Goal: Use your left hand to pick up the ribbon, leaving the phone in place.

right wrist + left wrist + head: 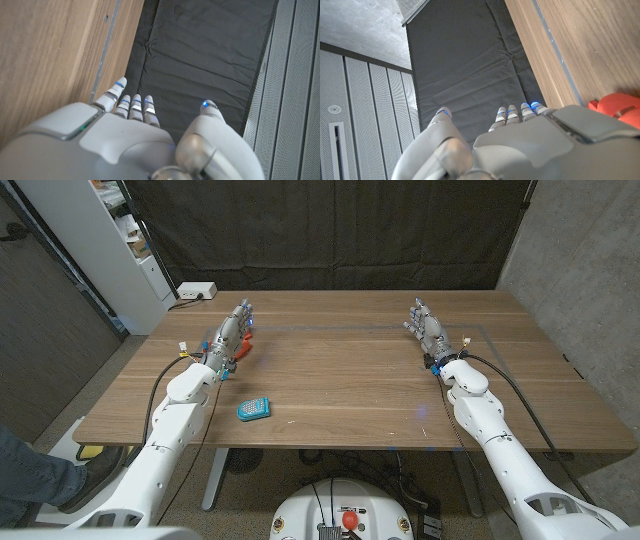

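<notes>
With fingers extended and holding nothing, the left hand (232,333) should curl onto the red-orange ribbon (243,346) below it, toward its 3 o'clock side, well apart from the small blue phone (255,409) at 6 o'clock on the wooden counter (350,380).

- wooden table (380,380), plain brown top, with a thin dark line marked near its far edge
- black curtain (330,230) hanging right behind it
- white power strip (196,291) on the far left corner
- white shelf unit (125,240) off to the left
- somebody's leg in jeans (25,465) bottom left
</notes>
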Controlling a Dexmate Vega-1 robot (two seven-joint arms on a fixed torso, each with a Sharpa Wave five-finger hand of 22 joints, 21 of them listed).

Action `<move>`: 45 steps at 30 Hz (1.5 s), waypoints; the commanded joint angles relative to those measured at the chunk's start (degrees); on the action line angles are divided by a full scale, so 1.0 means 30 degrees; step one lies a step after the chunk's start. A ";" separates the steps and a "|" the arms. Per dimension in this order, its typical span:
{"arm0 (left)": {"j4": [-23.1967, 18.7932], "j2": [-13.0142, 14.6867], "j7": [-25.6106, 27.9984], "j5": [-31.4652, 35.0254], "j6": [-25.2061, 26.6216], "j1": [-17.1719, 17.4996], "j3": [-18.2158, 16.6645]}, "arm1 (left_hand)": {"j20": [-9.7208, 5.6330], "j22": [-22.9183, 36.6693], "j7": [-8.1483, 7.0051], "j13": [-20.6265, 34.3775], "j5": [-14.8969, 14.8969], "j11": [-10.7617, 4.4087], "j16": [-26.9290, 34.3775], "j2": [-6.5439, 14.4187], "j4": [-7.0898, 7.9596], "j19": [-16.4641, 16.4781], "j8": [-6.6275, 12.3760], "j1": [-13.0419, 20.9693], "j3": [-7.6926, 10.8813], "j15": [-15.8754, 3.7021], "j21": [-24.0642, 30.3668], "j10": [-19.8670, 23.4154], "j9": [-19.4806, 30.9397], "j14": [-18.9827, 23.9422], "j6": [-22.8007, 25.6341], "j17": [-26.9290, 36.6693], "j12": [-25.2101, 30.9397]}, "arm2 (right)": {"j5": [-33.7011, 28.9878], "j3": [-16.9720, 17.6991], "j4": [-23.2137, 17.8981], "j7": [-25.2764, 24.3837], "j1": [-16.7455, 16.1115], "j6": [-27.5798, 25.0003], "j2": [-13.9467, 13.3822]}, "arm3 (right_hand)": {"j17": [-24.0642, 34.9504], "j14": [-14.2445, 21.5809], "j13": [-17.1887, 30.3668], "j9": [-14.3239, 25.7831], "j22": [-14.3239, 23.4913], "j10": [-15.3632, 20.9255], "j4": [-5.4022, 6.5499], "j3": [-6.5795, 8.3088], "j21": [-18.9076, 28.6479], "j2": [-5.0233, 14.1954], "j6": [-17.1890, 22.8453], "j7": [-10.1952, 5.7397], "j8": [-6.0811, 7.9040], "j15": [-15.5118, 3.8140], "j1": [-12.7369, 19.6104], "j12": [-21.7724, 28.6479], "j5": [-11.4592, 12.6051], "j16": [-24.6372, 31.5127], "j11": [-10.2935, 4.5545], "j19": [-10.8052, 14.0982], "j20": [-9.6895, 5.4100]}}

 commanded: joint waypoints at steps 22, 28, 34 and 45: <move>-0.2304 0.1266 0.0553 0.0929 0.0043 0.2047 -0.1683 | -0.0056 0.0085 -0.0056 -0.0047 -0.0080 -0.0128 0.0013 0.0163 -0.0240 -0.0521 0.0079 0.0313 0.0090 -0.0138 -0.0078 0.0098 0.0050 0.0122 0.0274 0.0027 0.0123 | -0.0086 0.0112 -0.0995 -0.0467 -0.1047 -0.0051 0.0203 | -0.0018 -0.0120 0.0094 0.0083 0.0104 0.0053 -0.0023 -0.0009 -0.0075 0.0197 0.0106 -0.0072 -0.0069 -0.0046 0.0059 -0.0046 0.0184 0.0027 0.0135 -0.0065 -0.0073; -0.2736 0.1486 0.1268 0.1876 -0.0116 0.2321 -0.1811 | -0.0092 0.0085 -0.0066 -0.0053 -0.0098 -0.0194 -0.0001 0.0193 -0.0289 -0.0514 0.0067 0.0359 0.0106 -0.0187 -0.0079 0.0095 0.0051 0.0118 0.0290 0.0027 0.0108 | -0.0074 0.0091 -0.0970 -0.0497 -0.1076 0.0133 0.0251 | -0.0028 -0.0124 0.0096 0.0084 0.0104 0.0081 -0.0026 -0.0024 -0.0088 0.0201 0.0105 -0.0059 -0.0074 -0.0044 0.0048 -0.0039 0.0194 0.0028 0.0141 -0.0053 -0.0075; -0.3200 0.1700 0.2145 0.3068 -0.0275 0.2622 -0.1880 | -0.0109 0.0085 -0.0120 -0.0059 -0.0113 -0.0287 0.0000 0.0227 -0.0348 -0.0530 0.0079 0.0418 0.0126 -0.0237 -0.0089 0.0144 0.0052 0.0151 0.0368 0.0027 0.0113 | -0.0048 0.0104 -0.1001 -0.0502 -0.1084 0.0205 0.0220 | -0.0040 -0.0124 0.0098 0.0084 0.0105 0.0079 -0.0033 -0.0039 -0.0100 0.0204 0.0110 -0.0056 -0.0076 -0.0051 0.0042 -0.0043 0.0205 0.0029 0.0120 -0.0044 -0.0077; -0.3753 0.1893 0.3293 0.4562 -0.0651 0.3217 -0.2203 | -0.0112 0.0085 -0.0251 -0.0065 -0.0130 -0.0447 0.0016 0.0292 -0.0473 -0.0519 0.0108 0.0548 0.0171 -0.0347 -0.0091 0.0326 0.0056 0.0262 0.0535 0.0026 0.0156 | -0.0068 0.0088 -0.1086 -0.0519 -0.1064 0.0156 0.0117 | -0.0059 -0.0109 0.0100 0.0085 0.0105 0.0074 -0.0043 -0.0068 -0.0119 0.0205 0.0148 -0.0069 -0.0069 -0.0034 0.0027 -0.0051 0.0225 0.0037 0.0136 -0.0023 -0.0085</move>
